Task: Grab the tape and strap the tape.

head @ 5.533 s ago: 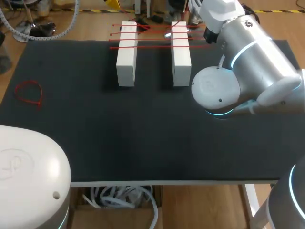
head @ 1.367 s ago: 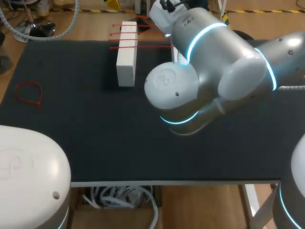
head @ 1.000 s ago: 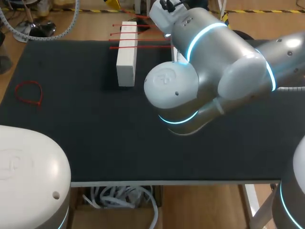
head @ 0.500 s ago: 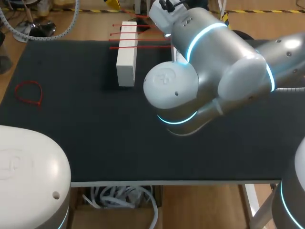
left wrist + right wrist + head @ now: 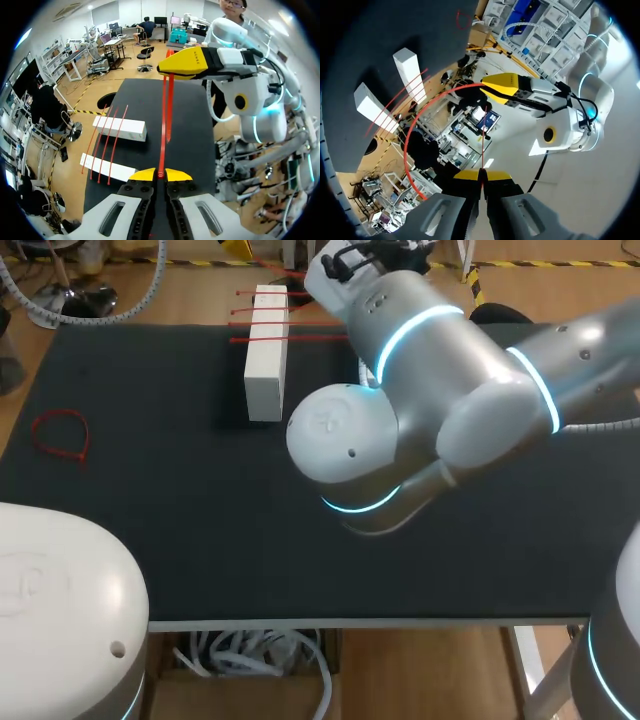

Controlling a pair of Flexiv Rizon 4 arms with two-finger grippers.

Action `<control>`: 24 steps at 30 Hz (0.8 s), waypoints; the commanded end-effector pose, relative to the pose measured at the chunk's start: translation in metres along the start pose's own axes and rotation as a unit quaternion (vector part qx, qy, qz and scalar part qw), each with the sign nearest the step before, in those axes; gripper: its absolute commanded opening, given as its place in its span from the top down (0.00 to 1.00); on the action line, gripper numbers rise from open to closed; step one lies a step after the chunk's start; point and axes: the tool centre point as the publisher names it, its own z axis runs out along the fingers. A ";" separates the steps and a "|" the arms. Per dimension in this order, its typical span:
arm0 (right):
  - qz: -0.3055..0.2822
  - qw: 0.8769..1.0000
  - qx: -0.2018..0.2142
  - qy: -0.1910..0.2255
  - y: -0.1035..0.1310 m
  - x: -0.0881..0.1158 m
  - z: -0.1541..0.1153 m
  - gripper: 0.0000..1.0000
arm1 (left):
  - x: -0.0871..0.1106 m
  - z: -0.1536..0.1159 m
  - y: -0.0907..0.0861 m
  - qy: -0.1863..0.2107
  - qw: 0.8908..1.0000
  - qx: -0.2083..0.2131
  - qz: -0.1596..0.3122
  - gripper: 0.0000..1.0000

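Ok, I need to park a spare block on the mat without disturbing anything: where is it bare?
Bare: the table between the looped tie and the white block, and the near strip by the front edge. Crowded: the far edge, with the block and the red ties across it, and the middle, under the right arm.

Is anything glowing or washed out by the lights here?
Head view: cyan rings glow on the right arm; the dark table shows no glare. Right wrist view: a bright pale backdrop behind the left arm, yet the red tie stands out.
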 end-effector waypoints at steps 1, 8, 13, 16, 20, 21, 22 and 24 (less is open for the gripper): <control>-0.005 1.000 0.001 0.009 0.005 -0.004 0.003 1.00 | 0.000 -0.001 -0.001 0.000 1.000 -0.002 -0.001 1.00; -0.010 1.000 -0.006 0.009 0.010 -0.007 0.004 1.00 | 0.000 -0.001 -0.001 0.000 1.000 -0.002 -0.001 1.00; -0.010 1.000 -0.009 0.012 0.014 -0.004 0.003 1.00 | 0.000 -0.001 -0.001 0.000 1.000 -0.002 -0.001 1.00; -0.012 1.000 -0.009 0.012 0.014 -0.004 0.003 1.00 | 0.000 -0.001 -0.001 0.000 1.000 -0.002 -0.001 1.00; -0.012 1.000 -0.007 0.011 0.014 -0.006 0.006 1.00 | 0.000 -0.001 -0.001 0.000 1.000 -0.002 -0.001 1.00; -0.013 1.000 -0.007 0.011 0.014 -0.006 0.008 1.00 | 0.000 -0.001 -0.001 0.000 1.000 -0.002 -0.001 1.00; -0.012 1.000 -0.007 0.011 0.014 -0.006 0.009 1.00 | 0.000 -0.001 -0.001 0.000 1.000 -0.002 -0.001 1.00; -0.013 1.000 -0.007 0.011 0.016 -0.006 0.009 1.00 | 0.000 -0.001 -0.001 0.000 1.000 -0.002 -0.001 1.00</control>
